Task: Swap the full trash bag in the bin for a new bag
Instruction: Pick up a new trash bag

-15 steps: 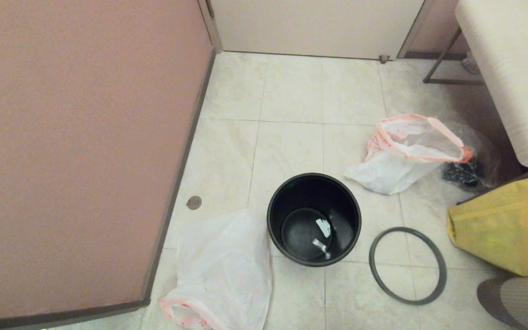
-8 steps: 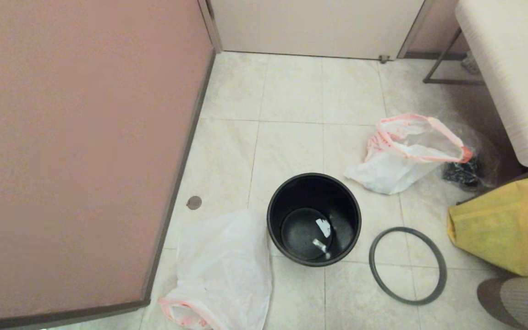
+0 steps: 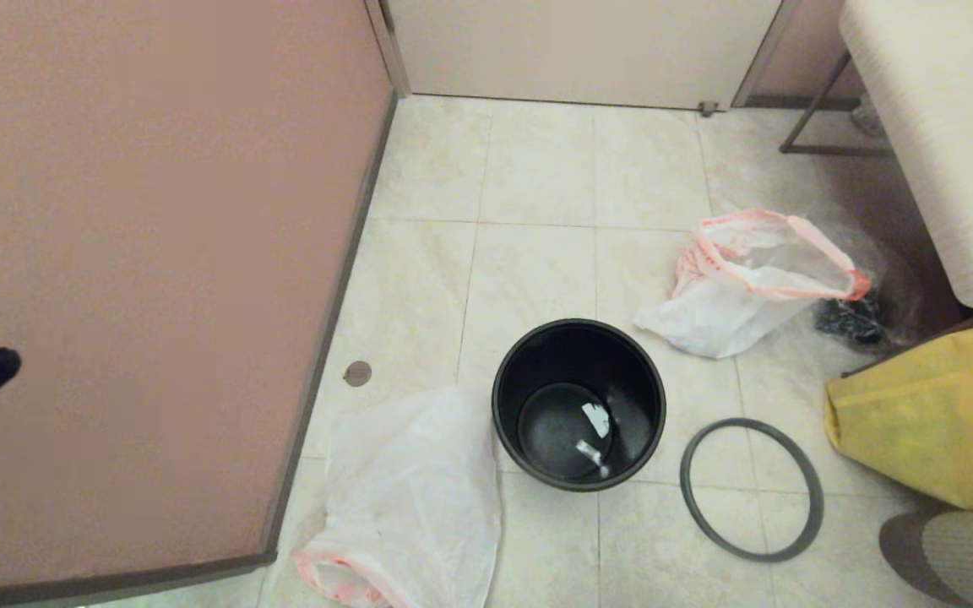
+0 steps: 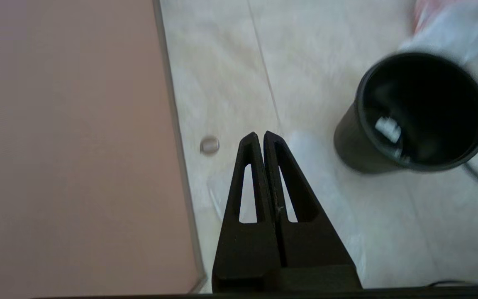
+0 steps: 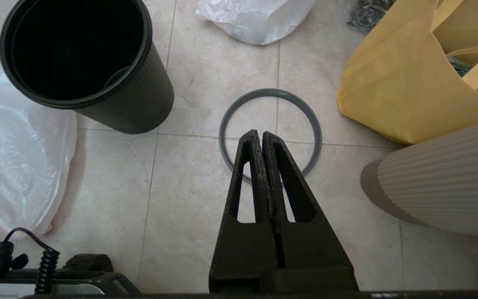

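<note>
The black bin [image 3: 638,397] [image 4: 349,143] [image 5: 139,108] stands upright on the tiled floor, unlined, with white scraps [image 3: 595,418] at its bottom. Its grey hoop [image 3: 751,420] [image 5: 270,90] lies flat to its right. The new bag [image 3: 410,490] [image 4: 326,195] [image 5: 15,145] lies limp beside the bin on the left, pink rim nearest me. The full trash bag [image 3: 748,287] [image 5: 255,16] sits behind the bin to the right, rim gaping. My left gripper [image 3: 13,363] [image 4: 259,135] is shut and empty, high above the new bag's far end. My right gripper [image 5: 258,133] hangs shut and empty over the hoop.
A pink wall [image 3: 140,253] runs along the left, close to the new bag. A big yellow bag [image 3: 926,422] and a ribbed pale object [image 3: 968,549] crowd the right. A clear bag with black stuff [image 3: 854,321] lies behind the full bag. A round floor cap [image 3: 357,372] sits near the wall.
My left gripper's tip has come into the head view at the left edge. The bin, the hoop and both bags have not moved.
</note>
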